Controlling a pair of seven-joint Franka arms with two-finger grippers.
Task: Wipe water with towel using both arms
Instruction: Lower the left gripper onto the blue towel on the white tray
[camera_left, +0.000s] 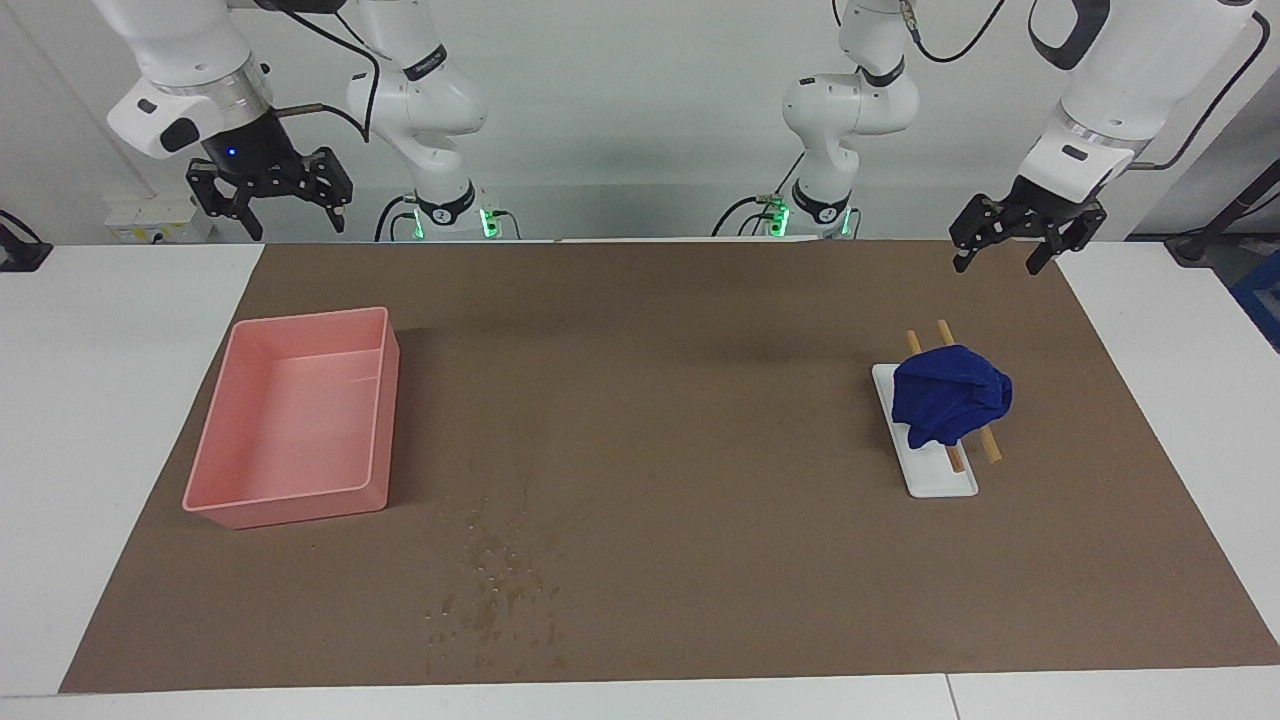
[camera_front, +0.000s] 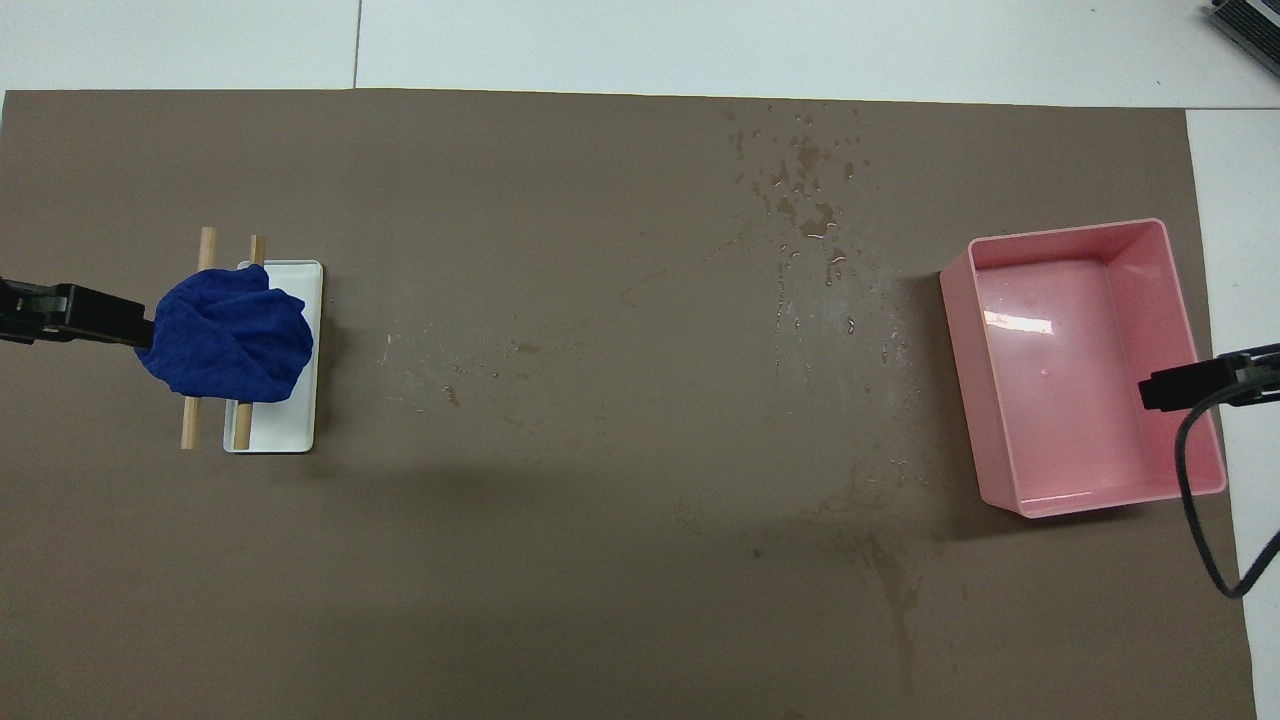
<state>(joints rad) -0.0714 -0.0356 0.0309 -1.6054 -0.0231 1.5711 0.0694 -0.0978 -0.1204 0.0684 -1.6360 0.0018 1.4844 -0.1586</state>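
Blue towel (camera_left: 950, 395) sits bunched on two wooden rods (camera_left: 968, 440) over a white tray (camera_left: 940, 480), soft and light, best pinched at its raised crown; left gripper (camera_left: 1025, 240) and right gripper (camera_left: 270, 195) hang wide, water (camera_left: 495, 590) unwiped

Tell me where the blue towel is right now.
The blue towel lies bunched on two wooden sticks across a white tray, at the left arm's end of the brown mat, under the raised left gripper.

Open mat (camera_left: 660, 400) between pink bin (camera_left: 295, 420) and towel (camera_left: 950, 395) on white tray (camera_left: 940, 480); water (camera_left: 495, 590) unobstructed
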